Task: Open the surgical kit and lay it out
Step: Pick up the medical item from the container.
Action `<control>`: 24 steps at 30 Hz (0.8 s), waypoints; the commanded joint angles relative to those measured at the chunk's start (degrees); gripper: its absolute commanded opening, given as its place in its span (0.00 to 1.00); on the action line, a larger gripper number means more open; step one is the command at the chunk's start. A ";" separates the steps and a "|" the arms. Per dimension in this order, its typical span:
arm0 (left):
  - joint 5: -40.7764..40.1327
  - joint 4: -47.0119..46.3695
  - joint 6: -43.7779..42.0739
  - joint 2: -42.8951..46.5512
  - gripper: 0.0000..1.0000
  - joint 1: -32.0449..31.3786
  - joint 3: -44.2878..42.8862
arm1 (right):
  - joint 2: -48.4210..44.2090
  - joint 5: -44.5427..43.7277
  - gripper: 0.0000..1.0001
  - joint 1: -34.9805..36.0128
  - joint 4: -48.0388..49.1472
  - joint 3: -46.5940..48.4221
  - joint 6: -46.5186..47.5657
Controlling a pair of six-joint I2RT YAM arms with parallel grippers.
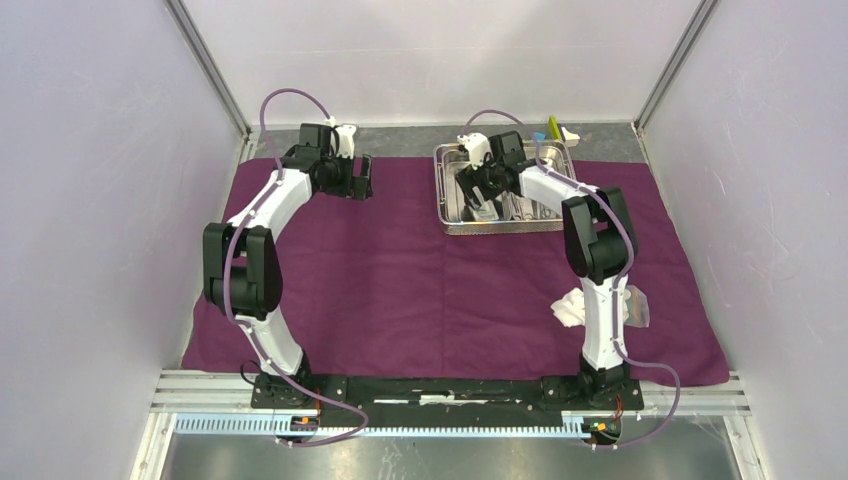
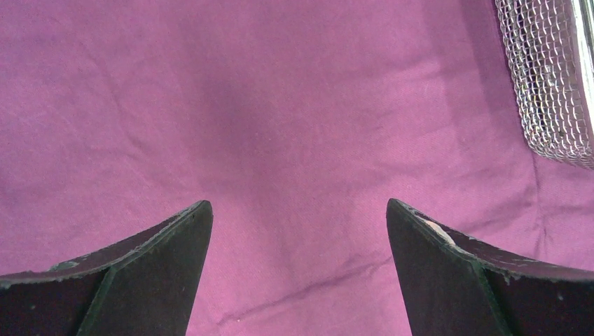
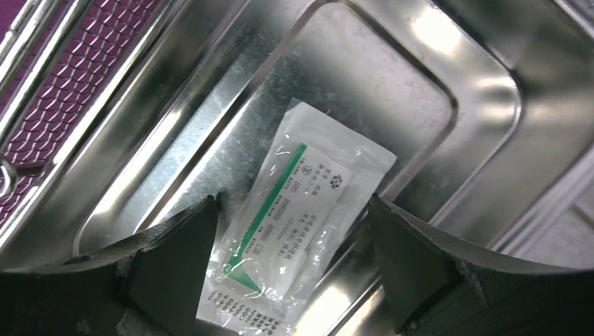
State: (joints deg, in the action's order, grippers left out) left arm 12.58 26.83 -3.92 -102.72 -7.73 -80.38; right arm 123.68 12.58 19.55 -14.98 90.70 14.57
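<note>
The plum-purple cloth (image 1: 400,280) lies spread flat over the table. The steel tray (image 1: 500,229) stands on it at the back right. My right gripper (image 1: 482,197) is down in the tray's left compartment, open. In the right wrist view the gripper (image 3: 293,199) has a finger on each side of the white flat packet (image 3: 308,189), which has a green stripe and lies on the tray floor (image 3: 392,84). Slim steel instruments (image 1: 528,208) lie in the right compartment. My left gripper (image 1: 360,176) is open and empty above bare cloth (image 2: 280,105), left of the tray.
White gauze pads (image 1: 572,308) lie on the cloth beside the right arm's base. Small blue and yellow-green blocks (image 1: 553,128) sit behind the tray. A wire-mesh edge (image 2: 553,77) shows at the left wrist view's upper right. White walls enclose the table.
</note>
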 commanded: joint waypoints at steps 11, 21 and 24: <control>1.43 -1.87 1.89 3.02 1.00 0.08 1.14 | 5.41 6.30 0.66 -0.21 -4.07 2.90 -3.49; 1.68 -1.71 1.41 3.31 1.00 0.04 1.23 | 5.79 6.74 0.43 -0.23 -4.59 5.59 -3.05; 1.77 -1.26 1.19 3.14 1.00 0.06 0.85 | 5.45 6.57 0.39 -0.43 -4.38 6.78 -3.30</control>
State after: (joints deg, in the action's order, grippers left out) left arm 12.64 26.68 -3.86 -102.32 -7.73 -79.26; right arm 127.31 18.00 18.92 -16.38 95.42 12.16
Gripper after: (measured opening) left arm 0.996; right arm 0.423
